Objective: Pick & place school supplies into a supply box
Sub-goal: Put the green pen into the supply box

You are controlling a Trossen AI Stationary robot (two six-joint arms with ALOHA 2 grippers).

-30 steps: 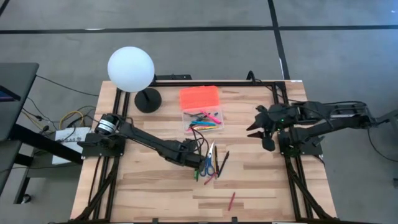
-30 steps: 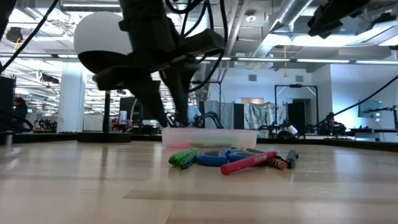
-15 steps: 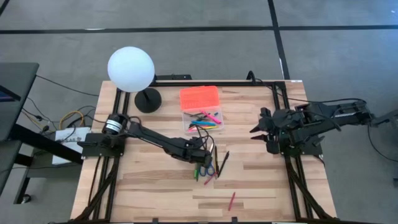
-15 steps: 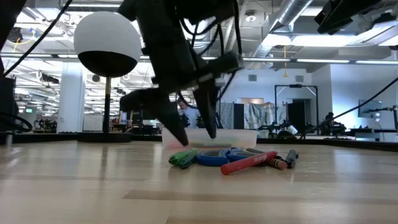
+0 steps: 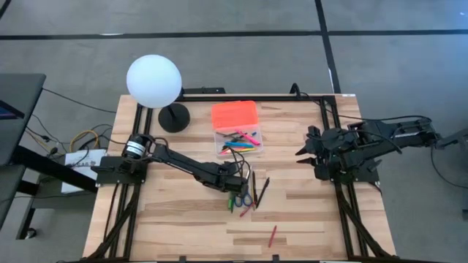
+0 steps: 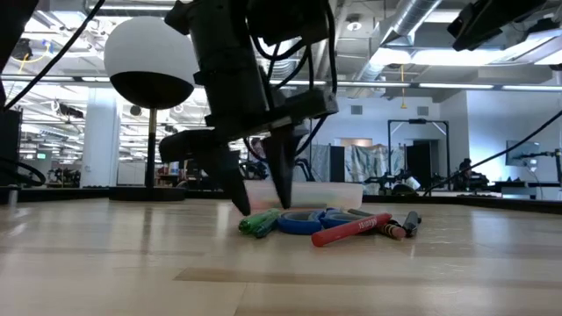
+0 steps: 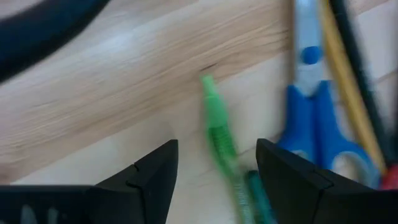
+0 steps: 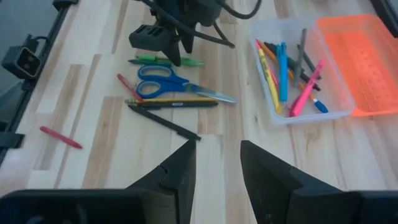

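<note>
Left gripper (image 7: 214, 163) spread wide, fingers straddling a bright green marker (image 7: 219, 134), blue-handled scissors (image 7: 323, 118) just beside, clear plastic box (image 5: 240, 142) beyond, right gripper (image 8: 216, 163) apart, parted, empty.

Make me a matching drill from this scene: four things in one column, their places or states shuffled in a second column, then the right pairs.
Things
1. left tool
2. right tool
3. orange lid
4. lone red pen

Places or states
A. lies by itself near the table's front edge
B. waits at the table's right side, away from the supplies
C. open, fingers either side of the green pen
D. beside the clear box, toward the lamp

Pairs: 1-C, 2-B, 3-D, 4-A
</note>
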